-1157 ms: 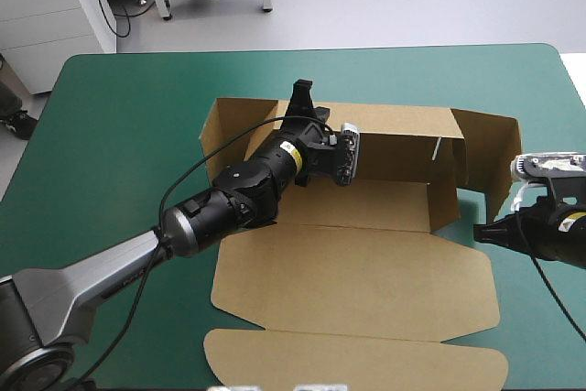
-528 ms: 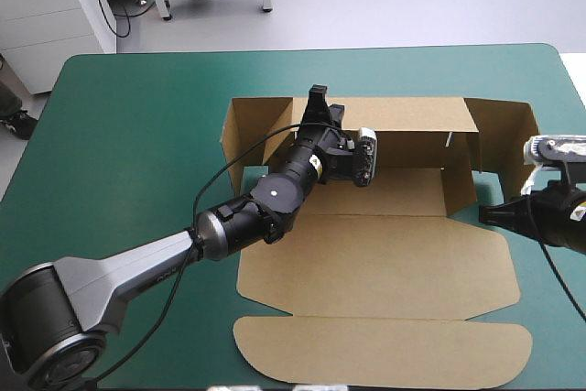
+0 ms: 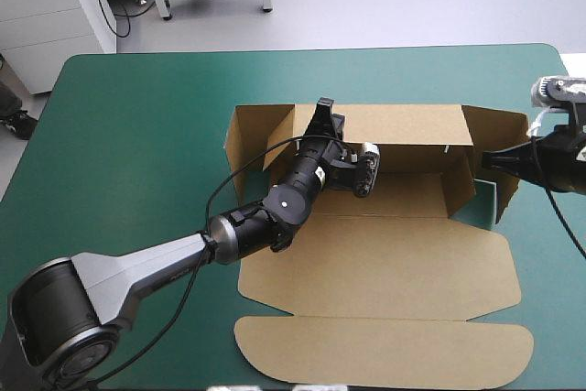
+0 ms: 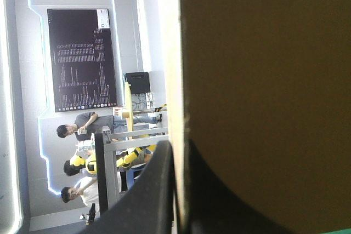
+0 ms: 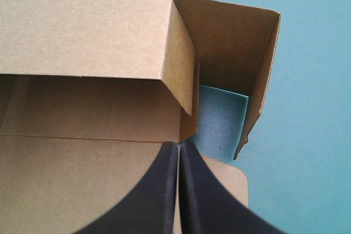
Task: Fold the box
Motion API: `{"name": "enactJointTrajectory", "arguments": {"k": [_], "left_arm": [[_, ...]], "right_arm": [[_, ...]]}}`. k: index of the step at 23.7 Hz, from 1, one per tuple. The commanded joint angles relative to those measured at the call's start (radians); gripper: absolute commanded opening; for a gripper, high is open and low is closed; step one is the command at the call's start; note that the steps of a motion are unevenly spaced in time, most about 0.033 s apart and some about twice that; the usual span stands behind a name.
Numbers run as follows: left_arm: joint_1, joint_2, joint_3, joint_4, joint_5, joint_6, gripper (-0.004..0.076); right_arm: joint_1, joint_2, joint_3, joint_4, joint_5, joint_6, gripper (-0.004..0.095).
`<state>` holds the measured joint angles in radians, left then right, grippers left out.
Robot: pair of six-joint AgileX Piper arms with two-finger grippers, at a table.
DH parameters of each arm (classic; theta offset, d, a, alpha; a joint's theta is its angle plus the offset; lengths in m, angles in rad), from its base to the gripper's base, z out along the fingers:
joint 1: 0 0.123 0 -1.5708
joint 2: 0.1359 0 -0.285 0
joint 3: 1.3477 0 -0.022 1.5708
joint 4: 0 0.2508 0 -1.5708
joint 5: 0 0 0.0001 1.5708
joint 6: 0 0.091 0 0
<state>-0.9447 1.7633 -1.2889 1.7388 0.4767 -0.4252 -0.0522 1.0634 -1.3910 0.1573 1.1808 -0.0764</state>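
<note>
Two grippers are at the brown box (image 3: 375, 267), which lies a little right of the middle of the teal-green table (image 3: 137, 135). Its broad lid panel lies flat toward the near edge, and its far wall (image 3: 403, 124) stands upright. The left gripper (image 3: 322, 114) is pinched over the top edge of that far wall, near its left end. In the left wrist view the board runs between the two black fingers, which are all but together on it. The right gripper (image 3: 485, 160) holds nothing, its fingers pressed into a single point. It sits at the box's right end, with the tip just beside the short tab bent off the far wall; whether it touches the board cannot be told. The right side wall (image 3: 499, 125) stands leaning outward, and a patch of bare cover shows between it and the tab.

The step in hand looks like setting up the right end. The far wall is braced while the corner waits to be formed. The next move likely calls for the pointed right gripper to rise away from the box's right end and open, leaving the side wall leaning outward.
</note>
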Motion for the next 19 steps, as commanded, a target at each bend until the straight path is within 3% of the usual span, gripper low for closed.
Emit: {"name": "enactJointTrajectory", "arguments": {"k": [1, 5, 9, 12, 15, 17, 19], "left_arm": [[-0.006, -0.037, -0.014, 0.037, 0.023, -0.028, -0.0008], [-0.006, -0.037, -0.014, 0.037, 0.023, -0.028, -0.0008], [-0.006, -0.037, -0.014, 0.037, 0.021, -0.028, -0.0008], [-0.006, -0.037, -0.014, 0.037, 0.021, -0.028, -0.0008], [-0.006, -0.037, -0.014, 0.037, 0.021, -0.028, -0.0008], [-0.006, -0.037, -0.014, 0.037, 0.019, -0.028, -0.0008], [-0.006, -0.037, -0.014, 0.037, 0.019, -0.028, -0.0008]], "right_arm": [[-0.009, 0.024, -0.047, -0.001, -0.056, -0.006, -0.0005], [-0.009, 0.079, -0.094, -0.021, -0.089, -0.006, -0.0005], [-0.009, 0.181, -0.229, -0.053, -0.033, -0.010, 0.0031], [-0.009, 0.229, -0.320, -0.053, 0.042, -0.034, 0.0149], [-0.009, 0.249, -0.428, -0.045, 0.073, 0.008, 0.0390], [-0.009, 0.249, -0.454, -0.055, 0.073, 0.005, 0.0471], [-0.009, 0.247, -0.456, -0.080, 0.073, 0.016, 0.0491]]}}
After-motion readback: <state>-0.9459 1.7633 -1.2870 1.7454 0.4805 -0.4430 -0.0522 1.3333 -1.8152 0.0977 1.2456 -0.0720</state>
